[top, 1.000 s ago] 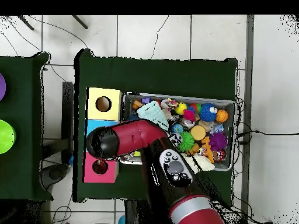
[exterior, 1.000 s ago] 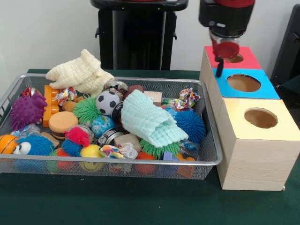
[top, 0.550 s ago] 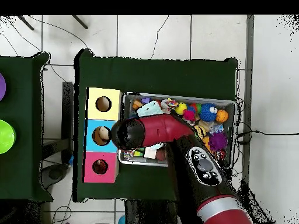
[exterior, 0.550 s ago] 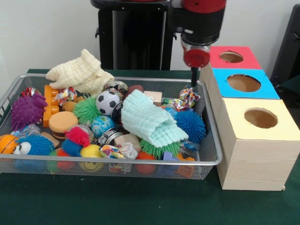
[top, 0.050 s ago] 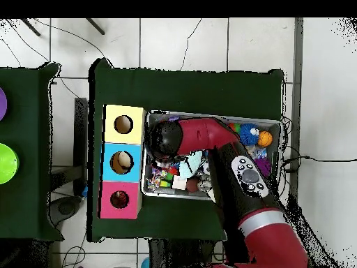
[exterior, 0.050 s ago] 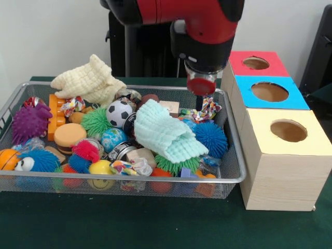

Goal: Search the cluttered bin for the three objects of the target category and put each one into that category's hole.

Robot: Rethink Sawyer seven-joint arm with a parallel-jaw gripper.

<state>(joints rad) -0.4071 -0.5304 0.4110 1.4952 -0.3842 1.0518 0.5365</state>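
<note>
Front view: my tool point(exterior, 0.050 s ago: 199, 104) hangs over the right end of the wire bin point(exterior, 0.050 s ago: 236, 176), just above a rope knot toy point(exterior, 0.050 s ago: 209, 108). Only one dark tip shows below the red cap; I cannot tell its opening, nor whether it carries anything. Blue spiky ball point(exterior, 0.050 s ago: 210, 138) and mint cloth point(exterior, 0.050 s ago: 167, 133) lie close by. Which category is wanted I cannot tell. Advice: descend straight, keep clear of the bin wall, and take one item without snagging the cloth.

Overhead view: my arm point(top, 0.050 s ago: 202, 136) covers the bin's end nearest the boxes. Yellow box point(top, 0.050 s ago: 124, 125), blue box point(top, 0.050 s ago: 120, 162), pink box point(top, 0.050 s ago: 119, 199) sit in a row on the tabletop point(top, 0.050 s ago: 188, 87).
</note>
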